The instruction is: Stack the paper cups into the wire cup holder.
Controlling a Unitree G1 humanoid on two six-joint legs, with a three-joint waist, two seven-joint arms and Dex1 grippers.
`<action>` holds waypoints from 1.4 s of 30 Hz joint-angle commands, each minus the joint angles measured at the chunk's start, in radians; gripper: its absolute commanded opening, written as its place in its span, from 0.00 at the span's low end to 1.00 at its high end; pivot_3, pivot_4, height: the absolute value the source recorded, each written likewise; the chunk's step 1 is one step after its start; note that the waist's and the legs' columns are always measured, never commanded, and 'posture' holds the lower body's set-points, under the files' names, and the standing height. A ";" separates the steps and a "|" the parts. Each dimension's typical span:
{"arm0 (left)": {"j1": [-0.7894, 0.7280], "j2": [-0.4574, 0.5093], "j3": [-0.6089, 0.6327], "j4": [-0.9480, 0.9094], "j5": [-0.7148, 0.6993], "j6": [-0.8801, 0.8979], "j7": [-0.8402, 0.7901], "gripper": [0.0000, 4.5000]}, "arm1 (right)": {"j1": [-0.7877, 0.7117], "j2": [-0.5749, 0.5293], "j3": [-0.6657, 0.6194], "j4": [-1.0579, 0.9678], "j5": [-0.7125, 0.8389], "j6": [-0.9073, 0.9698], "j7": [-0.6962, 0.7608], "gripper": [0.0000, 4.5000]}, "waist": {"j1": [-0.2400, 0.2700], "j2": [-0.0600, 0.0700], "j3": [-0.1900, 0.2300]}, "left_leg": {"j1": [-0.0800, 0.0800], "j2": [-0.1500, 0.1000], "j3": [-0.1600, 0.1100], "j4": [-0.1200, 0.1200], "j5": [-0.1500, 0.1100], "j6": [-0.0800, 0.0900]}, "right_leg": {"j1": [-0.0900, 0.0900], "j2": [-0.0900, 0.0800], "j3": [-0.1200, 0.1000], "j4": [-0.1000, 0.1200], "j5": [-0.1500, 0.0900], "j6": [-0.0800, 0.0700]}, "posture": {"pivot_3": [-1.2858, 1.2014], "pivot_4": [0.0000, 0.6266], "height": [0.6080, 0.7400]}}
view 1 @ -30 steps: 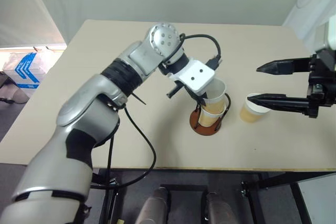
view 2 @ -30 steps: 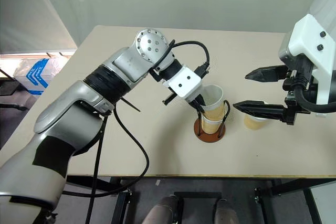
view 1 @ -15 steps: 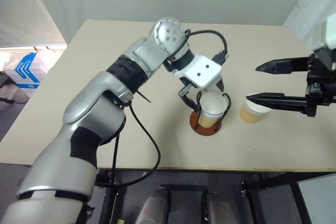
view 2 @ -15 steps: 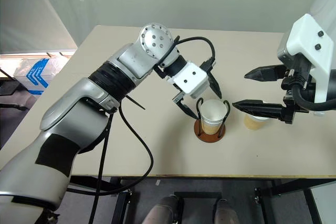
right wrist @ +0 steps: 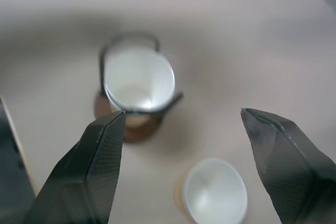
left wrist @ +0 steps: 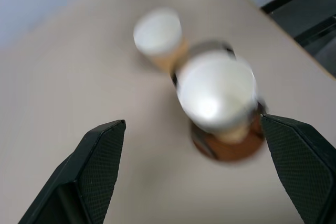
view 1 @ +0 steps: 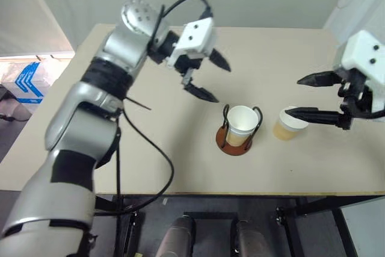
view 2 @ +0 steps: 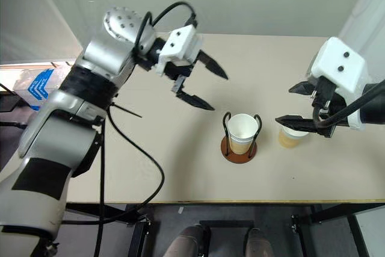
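The wire cup holder (view 1: 234, 144), a reddish-brown disc with black wire loops, stands near the table's front edge. A white-rimmed paper cup (view 1: 242, 120) sits upright between the loops. To its right a second paper cup (view 1: 287, 127) stands alone on the table. My left gripper (view 1: 222, 84) hangs open and empty up and to the left of the holder. The right gripper (view 1: 292, 95) is open above the loose cup, with its lower finger over the cup's rim. The left wrist view shows the holder's cup (left wrist: 217, 92) and the loose cup (left wrist: 157, 32).
The beige table (view 1: 150, 148) has open surface left of the holder and behind it. Its front edge runs just below the holder. A blue and white box (view 1: 27, 77) lies on the floor to the left.
My left gripper opened, left its cup in the holder and drew away up and to the left. The right gripper came slightly forward and down over the loose cup.
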 commanded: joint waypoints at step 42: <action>0.502 0.348 0.476 -0.625 -0.020 0.471 0.179 1.00 | -0.132 0.382 0.481 0.616 -0.938 -0.644 0.465 0.01 | -0.023 0.000 0.000 | 0.015 0.001 -0.004 -0.011 0.008 0.003 | 0.007 0.002 -0.001 0.001 0.007 -0.028 | 0.52 0.24 1.00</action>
